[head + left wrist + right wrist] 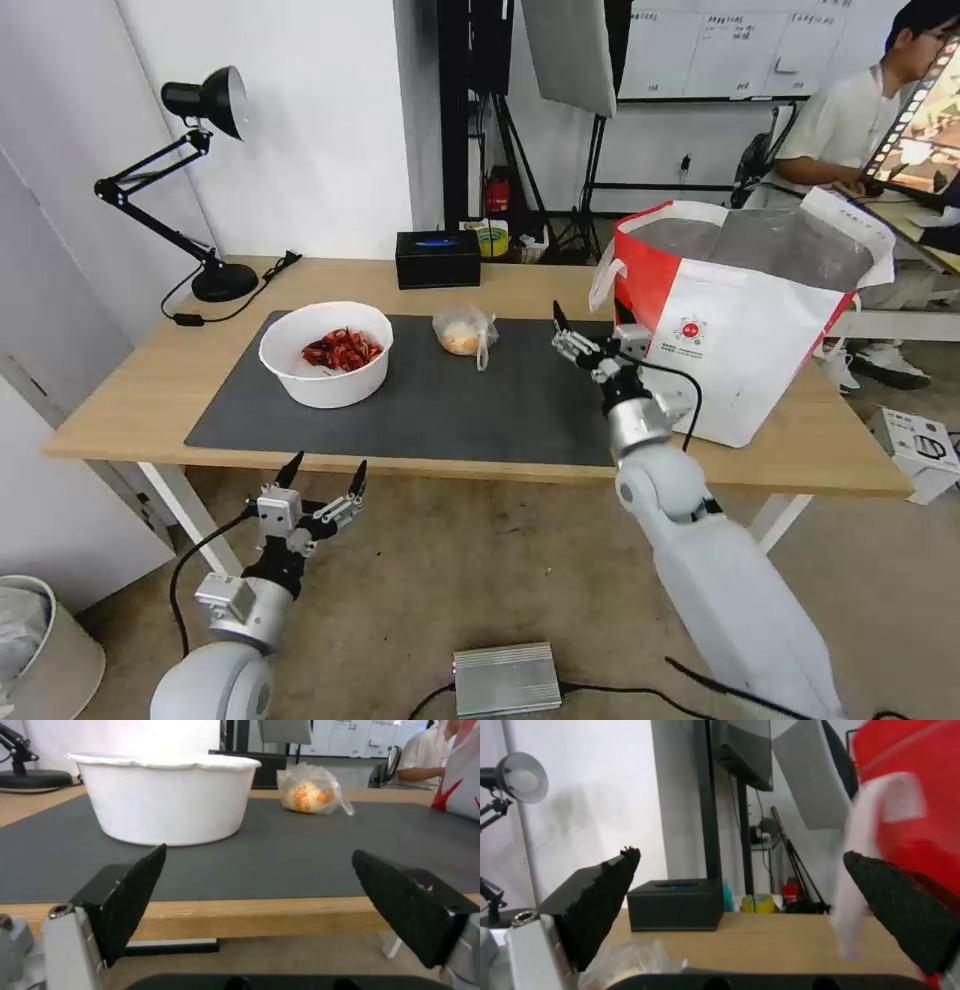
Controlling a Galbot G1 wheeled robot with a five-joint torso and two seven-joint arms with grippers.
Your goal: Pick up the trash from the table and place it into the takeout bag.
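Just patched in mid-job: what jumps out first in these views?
The big white and red takeout bag stands open at the table's right end, with the right end effector open just beside it over the dark mat. On the mat sit a white bowl of red shells and a bagged bun; the left end effector waits open below the near edge.

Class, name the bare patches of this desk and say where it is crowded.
Free: the mat in front of the bun bag, and the wood left of the bowl. Crowded: the right end, where the right claw meets the takeout bag.
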